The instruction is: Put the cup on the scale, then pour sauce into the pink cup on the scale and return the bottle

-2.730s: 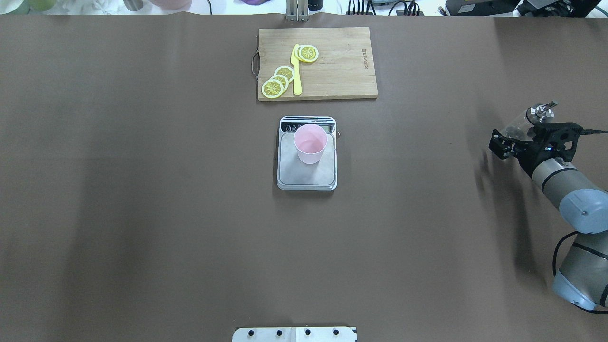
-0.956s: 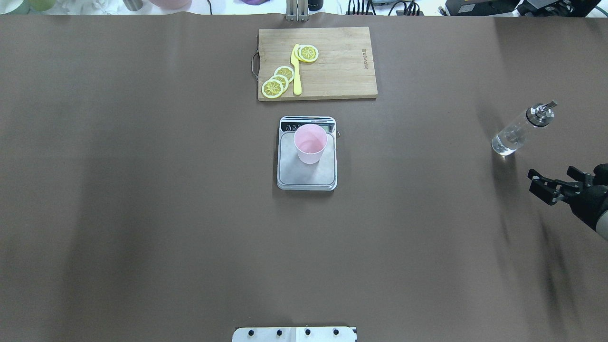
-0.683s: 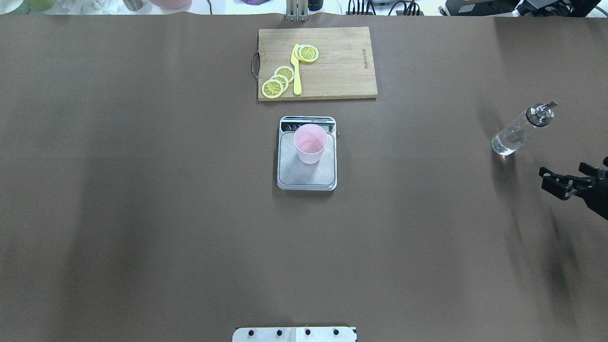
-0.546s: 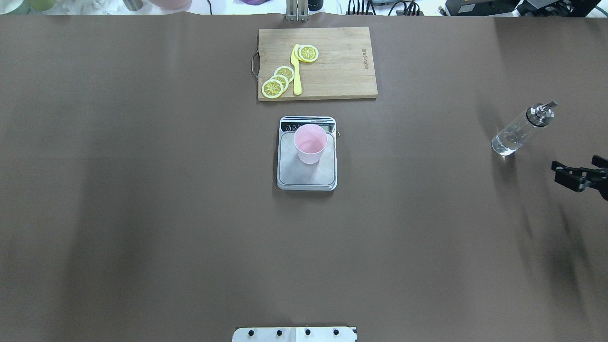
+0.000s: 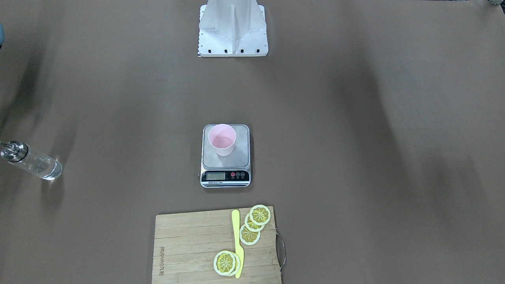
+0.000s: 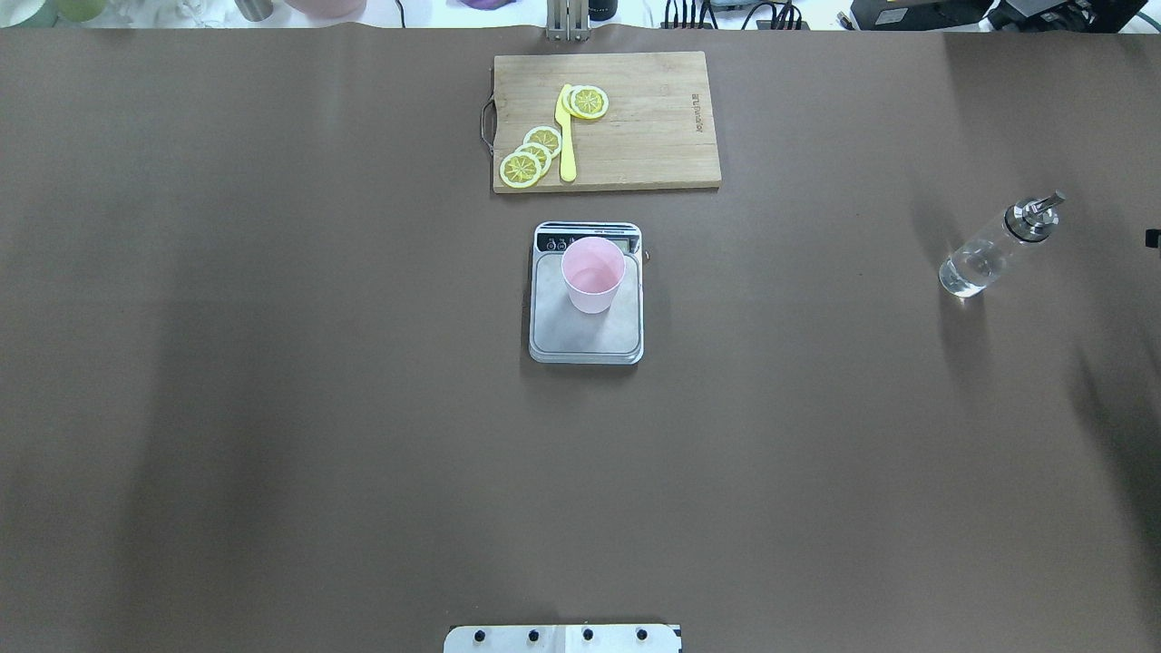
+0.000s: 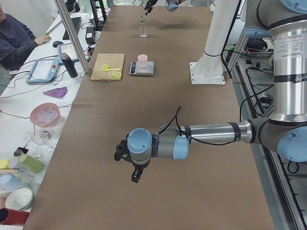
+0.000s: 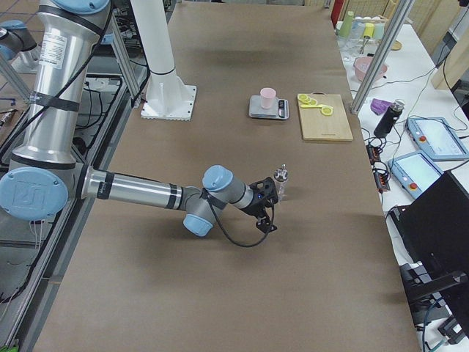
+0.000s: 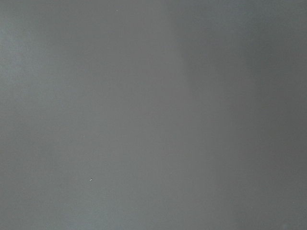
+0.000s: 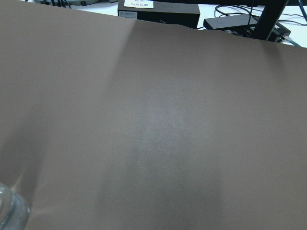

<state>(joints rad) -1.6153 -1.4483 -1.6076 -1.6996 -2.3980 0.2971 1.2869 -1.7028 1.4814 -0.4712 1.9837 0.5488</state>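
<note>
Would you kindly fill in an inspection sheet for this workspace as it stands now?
Surface: brown-covered table; no spill seen.
Job's things: cup upright on the scale platform. The bottle stands free at the robot's right with sauce inside.
Clutter: cutting board beyond the scale, holding lemon slices and a yellow knife.
Grippers: left pincer over bare table. Right pincer apart from the bottle. Open or shut cannot be told.
Cables: black cable loops off the left wrist; second cable off the right.
Surroundings: seated operator and pink bowl at the side bench.
</note>
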